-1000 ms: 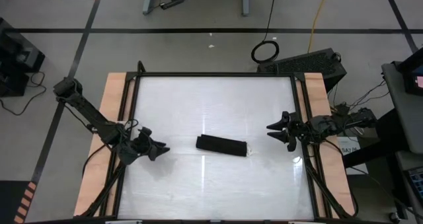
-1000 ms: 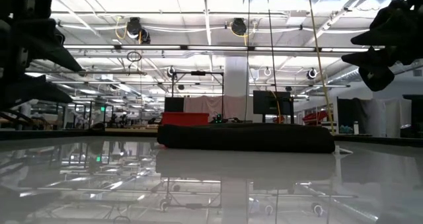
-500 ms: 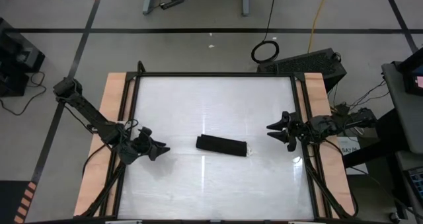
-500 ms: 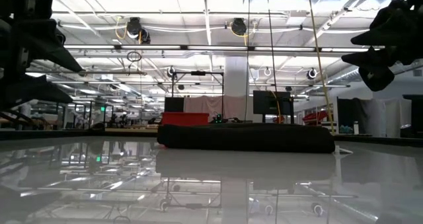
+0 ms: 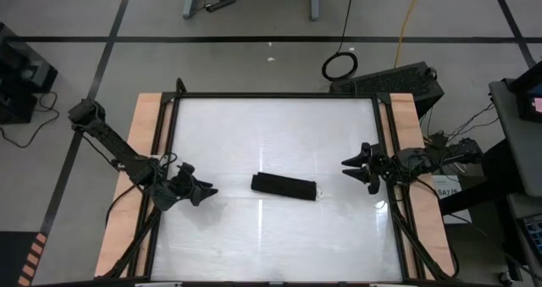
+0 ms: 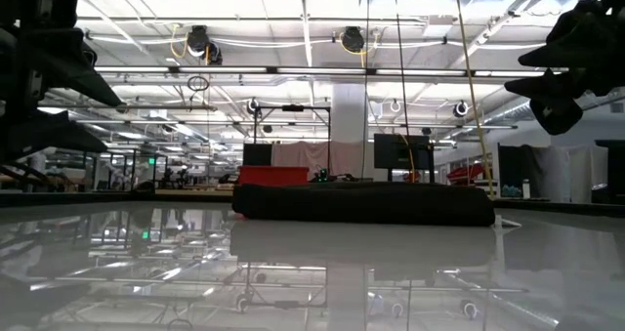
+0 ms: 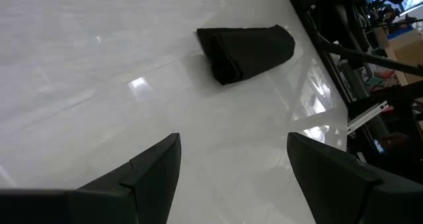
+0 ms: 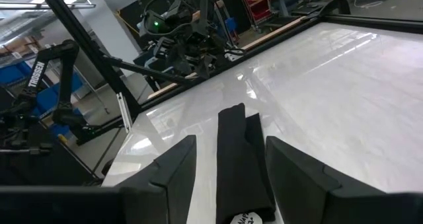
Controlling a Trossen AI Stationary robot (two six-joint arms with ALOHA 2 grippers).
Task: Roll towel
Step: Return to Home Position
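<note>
Heads up: towel (image 5: 284, 185) sits rolled mid-worktop (image 5: 271, 126), long axis running left edge to right edge, tag end rightward. Left gripper (image 5: 203, 190) and right gripper (image 5: 354, 170) flank its ends, jaws spread, empty, clear of it. Right looks slightly nearer. You'd likely just retract outward.

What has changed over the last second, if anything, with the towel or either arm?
Nothing visibly changed. The rolled towel lies in the same spot mid-table, and the left gripper and right gripper stay open, one off to each side, clear of it.
</note>
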